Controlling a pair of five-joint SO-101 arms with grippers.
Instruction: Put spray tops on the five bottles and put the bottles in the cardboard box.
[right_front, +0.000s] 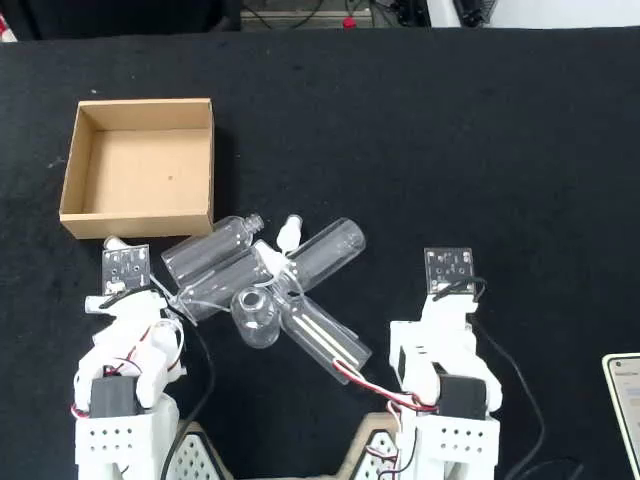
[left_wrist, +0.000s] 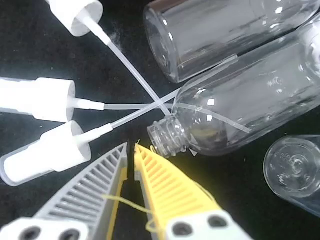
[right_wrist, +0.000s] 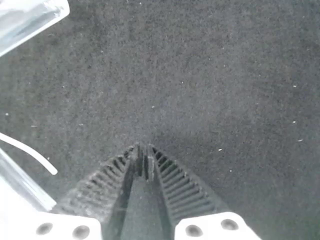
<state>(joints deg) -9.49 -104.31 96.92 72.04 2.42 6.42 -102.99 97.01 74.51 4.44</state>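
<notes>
Several clear plastic bottles (right_front: 262, 282) lie crossed in a heap at the table's middle, without tops. In the left wrist view one bottle's open threaded neck (left_wrist: 167, 138) lies just past my left gripper (left_wrist: 131, 146), whose yellow and grey fingers are shut on nothing. Three white spray tops (left_wrist: 39, 99) with long dip tubes lie beside it. Another spray top (right_front: 290, 233) rests on the heap. The cardboard box (right_front: 140, 165) stands open at the back left. My right gripper (right_wrist: 145, 151) is shut over bare black cloth, to the right of the heap.
A black cloth (right_front: 450, 130) covers the table. A flat white device (right_front: 626, 392) lies at the right edge. One bottle's corner (right_wrist: 27, 17) and a thin tube (right_wrist: 30, 150) show in the right wrist view. The left arm (right_front: 125, 320) stands just in front of the box.
</notes>
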